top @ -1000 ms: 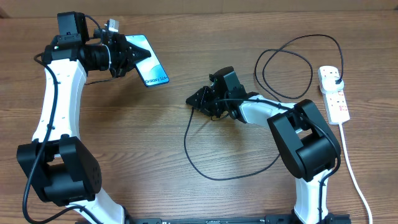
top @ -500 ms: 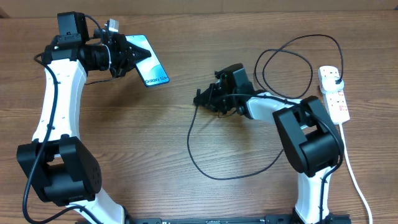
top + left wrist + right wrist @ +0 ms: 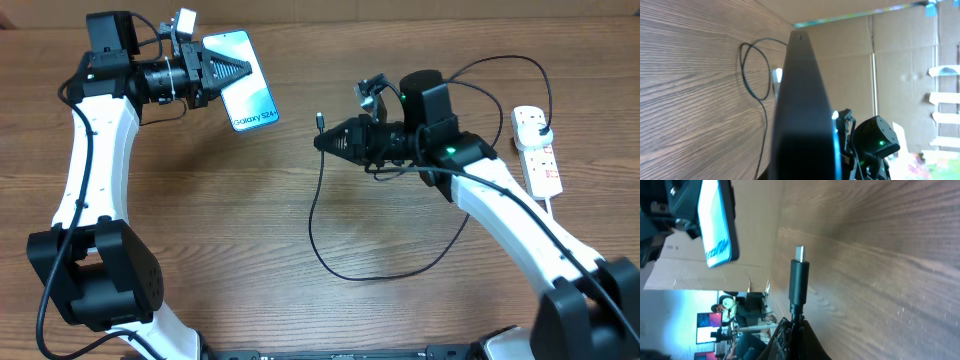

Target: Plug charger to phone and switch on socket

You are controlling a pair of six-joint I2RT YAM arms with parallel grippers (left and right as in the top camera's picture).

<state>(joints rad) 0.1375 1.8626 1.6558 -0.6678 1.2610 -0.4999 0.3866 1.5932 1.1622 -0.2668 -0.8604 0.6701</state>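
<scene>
My left gripper [image 3: 222, 72] is shut on the phone [image 3: 247, 82], blue-teal screen with "Galaxy" text, held above the table at the upper left; in the left wrist view its dark edge [image 3: 800, 100] faces the camera. My right gripper [image 3: 335, 140] is shut on the charger [image 3: 318, 215] near its connector tip [image 3: 319, 121], lifted off the table. In the right wrist view the connector [image 3: 799, 275] points up between the fingers [image 3: 792, 325], with the phone [image 3: 716, 220] at the upper left. The black cable loops over the table to the plug in the white socket [image 3: 536, 150] at the right edge.
The socket's thick white cord [image 3: 570, 280] runs down the right side. Brown cardboard walls [image 3: 890, 60] stand behind the table. The cable's loops [image 3: 460, 110] lie across the middle and right of the wooden table [image 3: 200, 220].
My right arm lifted the connector end off the table and swung up and right, pointing left. My left arm raised and tilted the phone slightly, moving it right.
</scene>
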